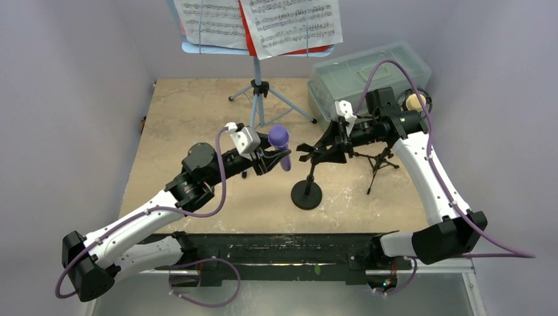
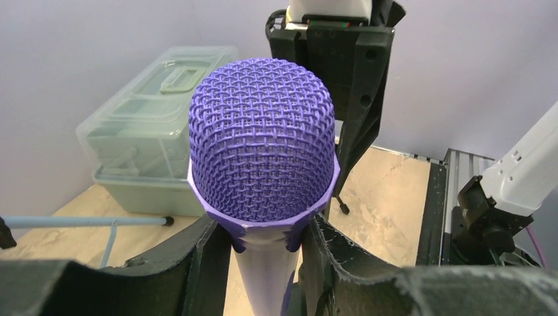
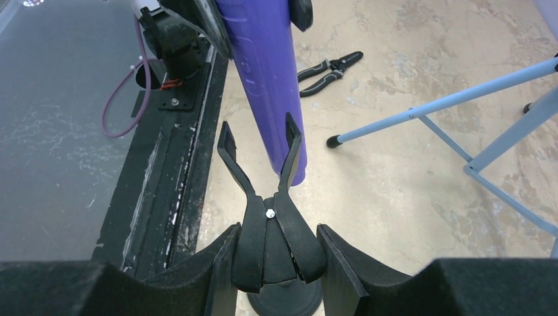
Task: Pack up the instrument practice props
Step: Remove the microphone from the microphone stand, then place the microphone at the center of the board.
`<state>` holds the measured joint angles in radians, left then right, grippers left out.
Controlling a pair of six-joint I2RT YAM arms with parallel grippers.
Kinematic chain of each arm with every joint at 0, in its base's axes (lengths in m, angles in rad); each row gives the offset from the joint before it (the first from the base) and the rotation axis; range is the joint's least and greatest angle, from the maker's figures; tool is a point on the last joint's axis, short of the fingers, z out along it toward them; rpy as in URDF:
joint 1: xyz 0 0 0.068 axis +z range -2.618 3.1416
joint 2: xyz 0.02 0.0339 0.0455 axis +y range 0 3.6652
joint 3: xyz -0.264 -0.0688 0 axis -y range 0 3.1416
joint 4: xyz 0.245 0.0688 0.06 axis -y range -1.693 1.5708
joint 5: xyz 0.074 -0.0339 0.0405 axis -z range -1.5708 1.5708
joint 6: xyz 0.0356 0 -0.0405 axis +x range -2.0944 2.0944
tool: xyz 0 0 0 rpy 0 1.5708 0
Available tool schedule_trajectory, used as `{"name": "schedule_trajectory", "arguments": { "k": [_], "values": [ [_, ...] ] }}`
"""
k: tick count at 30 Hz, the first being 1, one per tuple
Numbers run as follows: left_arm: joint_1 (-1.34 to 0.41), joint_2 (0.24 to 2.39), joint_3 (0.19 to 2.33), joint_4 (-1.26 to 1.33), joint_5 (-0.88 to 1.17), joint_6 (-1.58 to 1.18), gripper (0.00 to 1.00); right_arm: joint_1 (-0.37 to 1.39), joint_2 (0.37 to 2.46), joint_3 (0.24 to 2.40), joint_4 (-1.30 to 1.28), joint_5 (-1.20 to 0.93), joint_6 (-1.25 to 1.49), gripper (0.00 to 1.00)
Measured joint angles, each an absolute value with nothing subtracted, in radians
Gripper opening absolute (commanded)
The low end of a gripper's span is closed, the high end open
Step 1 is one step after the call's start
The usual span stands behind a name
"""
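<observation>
The left gripper [image 1: 273,158] squeezes the purple microphone [image 1: 279,141], up beside the clip of the round-base mic holder [image 1: 306,195]. The right gripper [image 3: 276,263] pinches that clip. Nothing looks packed yet: the tan microphone [image 1: 414,101], music rack [image 1: 258,72] and pages [image 1: 289,23] wait, and the plastic box [image 1: 342,82] is closed.

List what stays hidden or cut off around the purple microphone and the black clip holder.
- Purple microphone: in the left wrist view, its handle is cut off by the bottom edge. In the right wrist view, its head is cut off by the top edge.
- Round-base holder: in the right wrist view, its base is cut off by the bottom edge.
- Tan microphone: in the top view, only its head shows past the right arm.
</observation>
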<state>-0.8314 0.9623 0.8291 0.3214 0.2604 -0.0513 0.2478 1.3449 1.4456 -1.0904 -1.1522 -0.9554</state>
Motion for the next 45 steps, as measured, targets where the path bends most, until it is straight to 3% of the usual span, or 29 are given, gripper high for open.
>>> {"name": "schedule_trajectory", "arguments": {
  "k": [1,3,4,8,20,30,45],
  "values": [
    [-0.831,0.963,0.829,0.31,0.253,-0.048,0.0,0.248,1.344,1.444,-1.088,-1.152,-0.952,0.25],
    [-0.831,0.963,0.828,0.289,0.231,-0.041,0.0,0.248,1.34,1.437,-1.08,-1.152,-0.943,0.63],
    [-0.831,0.963,0.826,0.282,0.221,-0.04,0.0,0.248,1.338,1.435,-1.079,-1.151,-0.941,0.74],
    [-0.831,0.963,0.812,0.267,0.184,-0.04,0.0,0.247,1.332,1.419,-1.082,-1.128,-0.929,0.98],
    [-0.831,0.947,0.735,0.237,0.117,-0.046,0.0,0.245,1.259,1.328,-1.068,-1.077,-0.926,0.99],
    [-0.821,0.941,0.725,0.135,-0.07,-0.115,0.0,0.178,1.144,1.135,-0.992,-1.093,-0.92,0.99],
    [-0.655,0.973,0.723,-0.093,-0.28,-0.367,0.0,0.117,1.085,0.9,-0.875,-1.063,-0.909,0.99]
  ]
}}
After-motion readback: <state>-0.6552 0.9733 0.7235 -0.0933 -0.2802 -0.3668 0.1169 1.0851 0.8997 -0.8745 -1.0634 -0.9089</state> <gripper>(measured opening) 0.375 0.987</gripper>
